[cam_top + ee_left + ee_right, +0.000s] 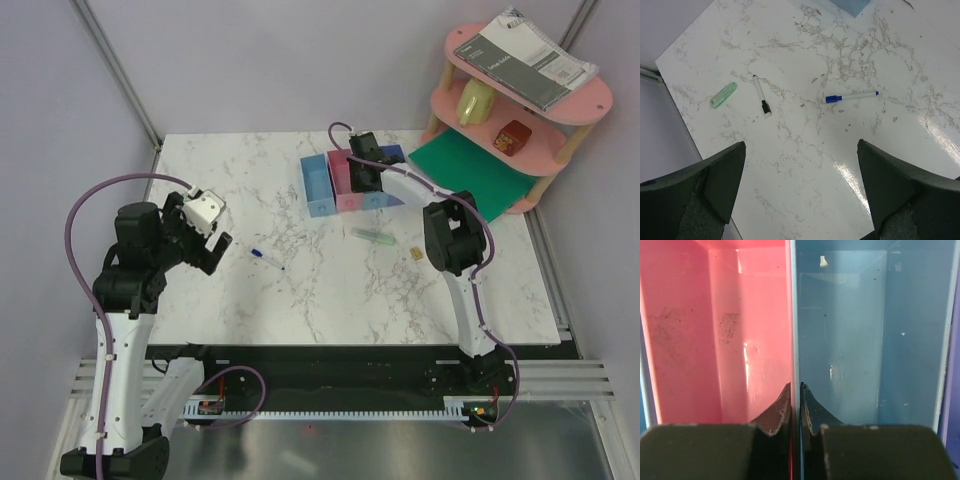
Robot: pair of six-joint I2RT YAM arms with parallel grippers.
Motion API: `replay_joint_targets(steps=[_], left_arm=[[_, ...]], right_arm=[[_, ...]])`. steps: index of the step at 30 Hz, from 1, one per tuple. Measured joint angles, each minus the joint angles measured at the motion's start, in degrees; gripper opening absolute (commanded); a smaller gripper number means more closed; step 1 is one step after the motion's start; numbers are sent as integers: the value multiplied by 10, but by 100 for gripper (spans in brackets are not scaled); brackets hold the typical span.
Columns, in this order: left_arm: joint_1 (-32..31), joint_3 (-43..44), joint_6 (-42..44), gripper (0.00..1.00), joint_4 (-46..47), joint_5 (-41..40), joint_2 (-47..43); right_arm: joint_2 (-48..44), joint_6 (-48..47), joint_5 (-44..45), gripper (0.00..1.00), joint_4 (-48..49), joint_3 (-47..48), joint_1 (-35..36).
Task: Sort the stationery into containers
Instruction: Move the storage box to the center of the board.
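The containers [322,190] are a joined row of light blue, pink, light blue and purple-blue trays at the table's far middle. My right gripper [362,176] is down in them, its jaws [795,390] shut on the shared wall [791,315] between the pink tray [690,330] and a light blue tray [840,340]. Both trays look empty. My left gripper [216,250] is open and empty above the table, left of a blue-and-white pen [267,259]. In the left wrist view the gripper [801,142] faces the pen [850,96], a thin black-capped pen [760,94] and a pale green marker [723,95].
Another green item [372,236] and a tiny gold clip [415,254] lie right of centre. A pink tiered shelf [520,110] with a grey notebook [525,55] stands at the far right, over a green mat [465,165]. A tray corner [852,5] shows in the left wrist view.
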Motion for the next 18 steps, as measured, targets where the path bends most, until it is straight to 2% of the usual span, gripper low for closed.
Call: replay_joint_targets(steps=[10, 18], left_arm=[[0, -5, 2, 100, -2, 2, -18], [0, -10, 4, 100, -14, 7, -29]], right_arm=[[-7, 72, 27, 16, -6, -5, 40], [1, 89, 45, 12, -13, 9, 94]])
